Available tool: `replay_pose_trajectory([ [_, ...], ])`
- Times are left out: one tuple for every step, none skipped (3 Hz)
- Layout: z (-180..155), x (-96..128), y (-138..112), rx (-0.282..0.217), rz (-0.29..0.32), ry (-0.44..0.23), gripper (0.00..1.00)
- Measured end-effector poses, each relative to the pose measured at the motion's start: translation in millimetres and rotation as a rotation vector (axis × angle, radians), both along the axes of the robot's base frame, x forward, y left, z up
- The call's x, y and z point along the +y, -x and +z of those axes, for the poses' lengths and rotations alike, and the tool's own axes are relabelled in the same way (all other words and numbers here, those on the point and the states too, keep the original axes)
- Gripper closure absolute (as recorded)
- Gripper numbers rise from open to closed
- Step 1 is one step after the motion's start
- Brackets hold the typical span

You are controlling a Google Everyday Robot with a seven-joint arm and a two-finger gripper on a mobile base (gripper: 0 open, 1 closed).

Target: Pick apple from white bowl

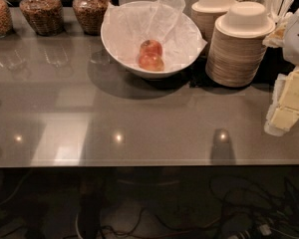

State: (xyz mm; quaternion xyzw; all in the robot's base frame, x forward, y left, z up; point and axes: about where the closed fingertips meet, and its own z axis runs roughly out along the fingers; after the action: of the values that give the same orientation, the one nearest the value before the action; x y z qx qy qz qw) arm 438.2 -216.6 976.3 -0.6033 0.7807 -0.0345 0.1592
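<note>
While tissue-cradled, reddish apples (150,56) in white bowl (112,49); claw (289,101) far right.

End effector (289,106) far right, bowl stacks (236,54) perhaps touching white bowl (114,51)

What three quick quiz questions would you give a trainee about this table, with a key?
1. How many apples lie in the white bowl? A one, B two, C four.
2. True or false: the gripper is holding an apple above the bowl.
3. Fill in: the white bowl is lined with crumpled ___.

Key
1. B.
2. False: the gripper is at the right edge of the view, apart from the bowl, and both apples lie in the bowl.
3. tissue paper.
</note>
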Motion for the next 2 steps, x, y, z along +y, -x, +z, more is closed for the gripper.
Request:
replay_pose_trajectory([
  [2,1,-1,-0.012,0.002,-0.003,0.00],
  [8,9,-15,-0.063,0.021,-0.035,0.00],
])
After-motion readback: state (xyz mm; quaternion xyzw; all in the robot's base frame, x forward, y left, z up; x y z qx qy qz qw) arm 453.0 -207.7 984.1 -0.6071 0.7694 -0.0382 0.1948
